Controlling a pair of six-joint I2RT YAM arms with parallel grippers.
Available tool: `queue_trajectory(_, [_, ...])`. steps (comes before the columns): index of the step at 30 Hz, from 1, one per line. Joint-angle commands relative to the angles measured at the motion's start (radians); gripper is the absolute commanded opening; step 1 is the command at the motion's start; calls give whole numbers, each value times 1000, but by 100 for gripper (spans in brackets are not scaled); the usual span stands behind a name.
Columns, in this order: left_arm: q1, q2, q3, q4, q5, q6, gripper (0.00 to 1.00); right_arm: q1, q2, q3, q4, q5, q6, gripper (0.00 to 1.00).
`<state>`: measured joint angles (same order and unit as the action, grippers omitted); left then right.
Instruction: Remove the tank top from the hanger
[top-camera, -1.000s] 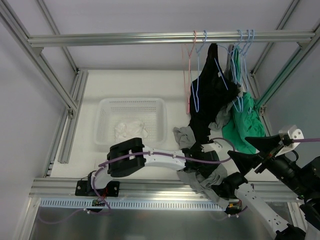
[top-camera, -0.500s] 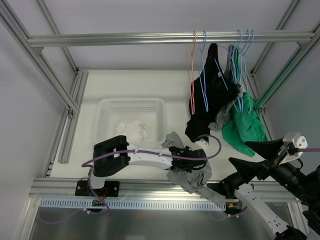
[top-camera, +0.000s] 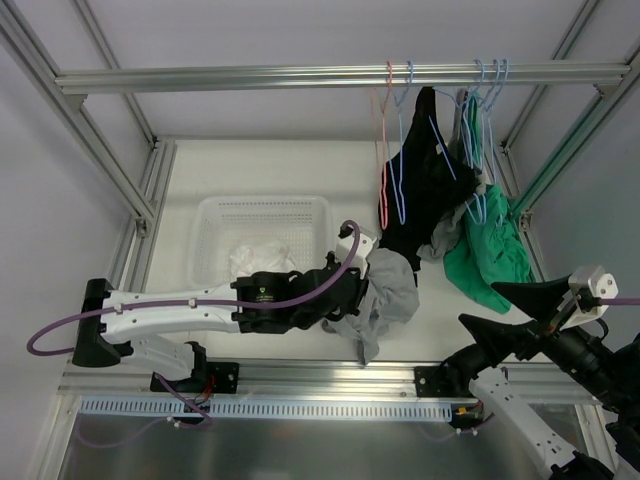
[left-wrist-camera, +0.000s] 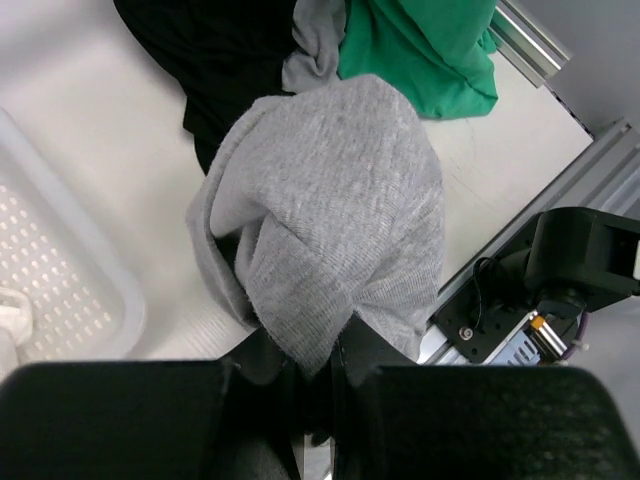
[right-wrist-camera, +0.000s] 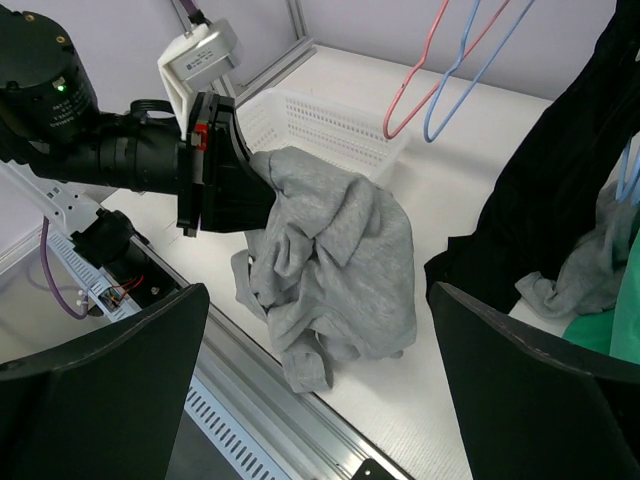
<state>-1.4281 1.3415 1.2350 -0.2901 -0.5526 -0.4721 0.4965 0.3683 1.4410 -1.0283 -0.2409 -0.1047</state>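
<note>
Right gripper (top-camera: 478, 305) is seen at lower right of the top view, jaws spread wide, nothing held, well apart from the tank top.

Left gripper (top-camera: 352, 292) is seen at centre of the top view, clenched on the gray tank top (top-camera: 388, 295). In the left wrist view the fabric (left-wrist-camera: 330, 210) is pinched between the two fingers (left-wrist-camera: 355, 385) at bottom centre and bulges out beyond them toward the top of the frame. In the right wrist view the gripper (right-wrist-camera: 225, 165) is at left and the tank top (right-wrist-camera: 330, 260) is bunched just to its right.

The tank top is crumpled, no clear neck or hem seen. Its long axis is drawn from the pinched end at upper left down to lower centre in the right wrist view. The low end appears to rest on the table (top-camera: 250, 165) near the front edge.

A white basket (top-camera: 215, 215) is found just left of the gripper, a white cloth (top-camera: 262, 262) inside.

Farther back, at upper right, a black garment (top-camera: 425, 170) and a green garment (top-camera: 485, 250) are hung beside a pink hanger (top-camera: 383, 150) on the rail (top-camera: 250, 78). The tank top is set apart from the hangers.
</note>
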Motion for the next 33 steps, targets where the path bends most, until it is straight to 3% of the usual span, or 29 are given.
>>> queue_trajectory(1, [-20,-44,-3,-1,-66,46,0,4,-9,16,50,18,0,99])
queue_trajectory(13, [-26,-266,75,-26,-315,194,0,5,15,2,48,83,-16,99])
queue_trajectory(21, [18,-260,225,-47,-490,308,0,5,38,-11,65,92,2,99])
queue_trajectory(26, [57,-235,284,-52,-489,354,0,4,46,-8,74,91,8,100])
queue_trajectory(29, [135,-219,305,-61,-482,365,0,5,46,-4,73,92,10,100])
queue_trajectory(33, [320,-176,366,-200,-284,267,0,5,49,1,73,91,10,99])
